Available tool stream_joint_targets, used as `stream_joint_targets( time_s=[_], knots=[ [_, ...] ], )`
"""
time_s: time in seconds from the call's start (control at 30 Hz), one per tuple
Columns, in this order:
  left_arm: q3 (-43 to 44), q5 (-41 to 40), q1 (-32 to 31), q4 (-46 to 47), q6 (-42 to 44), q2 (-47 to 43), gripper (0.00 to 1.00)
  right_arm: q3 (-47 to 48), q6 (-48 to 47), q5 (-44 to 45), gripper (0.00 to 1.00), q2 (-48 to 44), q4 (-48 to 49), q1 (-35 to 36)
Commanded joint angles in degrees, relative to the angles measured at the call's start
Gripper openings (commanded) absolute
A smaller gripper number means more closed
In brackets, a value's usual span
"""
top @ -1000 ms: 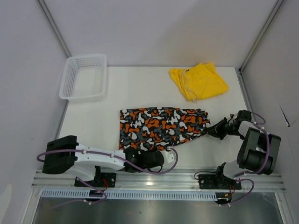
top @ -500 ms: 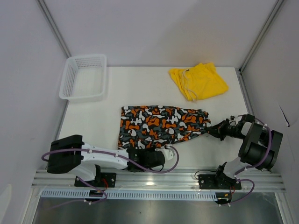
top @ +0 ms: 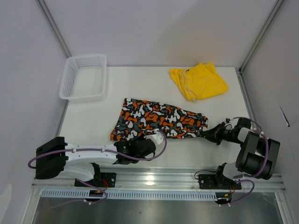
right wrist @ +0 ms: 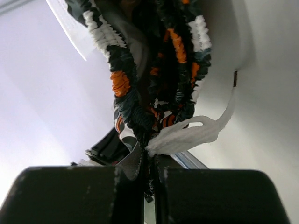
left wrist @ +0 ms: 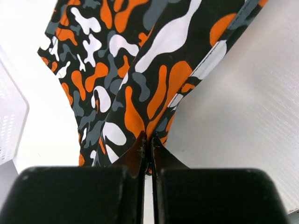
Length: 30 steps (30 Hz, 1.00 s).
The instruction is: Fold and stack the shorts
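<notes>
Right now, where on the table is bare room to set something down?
Bare table lies between the basket and the yellow shorts, and left of the patterned shorts, nearer than the basket. Crowded: the near middle, where left gripper and right gripper clamp the patterned shorts.

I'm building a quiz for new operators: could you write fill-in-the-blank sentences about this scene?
1. The left hand and right hand are both ____ on the orange, white, black and grey-teal patterned fabric shorts.
2. The plain bright yellow fabric shorts lie at the far ____ corner of the white table.
3. The white plastic mesh basket sits at its far ____ corner.
Missing words: shut; right; left.
</notes>
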Motion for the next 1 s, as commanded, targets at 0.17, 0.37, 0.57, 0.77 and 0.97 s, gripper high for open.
stream_joint_targets(
  time_s=[0.17, 0.37, 0.57, 0.77, 0.97],
  knots=[
    [-1.2, 4.6, -0.7, 0.1, -0.2, -5.9, 0.00, 0.7, -2.2, 4.2, 0.26, -2.9, -4.9, 2.0],
    [2.1, 7.8, -5.9, -4.8, -3.7, -3.2, 0.00, 2.6, -1.6, 10.8, 0.87, -8.9, -7.8, 0.4],
    [3.0, 9.4, -8.4, -5.6, -6.2, -1.9, 0.00, 4.7, -0.7, 16.3, 0.99, -9.1, -6.5, 0.1],
    [1.2, 10.4, -8.9, -4.5, -6.7, -6.2, 0.00, 5.8, 0.5, 25.0, 1.00, -8.6, -5.4, 3.0],
    [0.7, 13.2, -8.9, -4.7, -6.6, -9.9, 0.00, 4.9, 1.0, 28.2, 0.99, -7.3, -2.9, 5.9]
  ],
)
